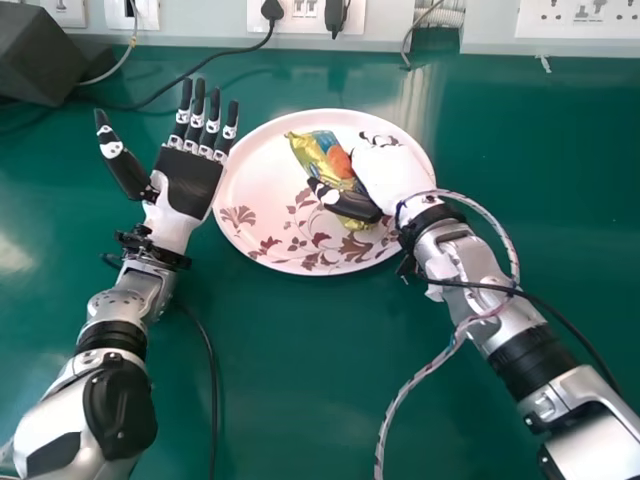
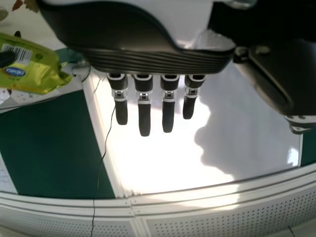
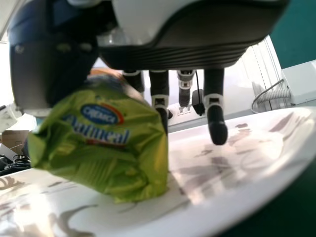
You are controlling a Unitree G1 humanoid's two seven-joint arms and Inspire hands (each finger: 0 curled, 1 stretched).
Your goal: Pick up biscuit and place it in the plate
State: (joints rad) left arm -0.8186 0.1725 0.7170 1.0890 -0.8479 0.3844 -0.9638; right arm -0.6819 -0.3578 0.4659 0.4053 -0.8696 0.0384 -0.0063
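Observation:
My right hand (image 1: 390,175) is over the right half of the pink floral plate (image 1: 245,215), its thumb lying across the yellow-green biscuit packet (image 1: 318,155). In the right wrist view, the hand (image 3: 216,106) holds the packet (image 3: 106,148) between thumb and fingers, low over the plate (image 3: 207,210); whether its lower edge touches the plate is unclear. To the plate's left, my left hand (image 1: 190,180) rests open with straight fingers, holding nothing. The left wrist view shows this hand (image 2: 143,116) and, off to one side, the packet (image 2: 37,74) with a dark fingertip over it.
A dark box (image 1: 40,55) stands at the back left of the green table (image 1: 290,370). Black cables cross the table near the left arm, and a braided cord (image 1: 420,375) loops around the right forearm. Wall sockets (image 1: 305,15) line the back.

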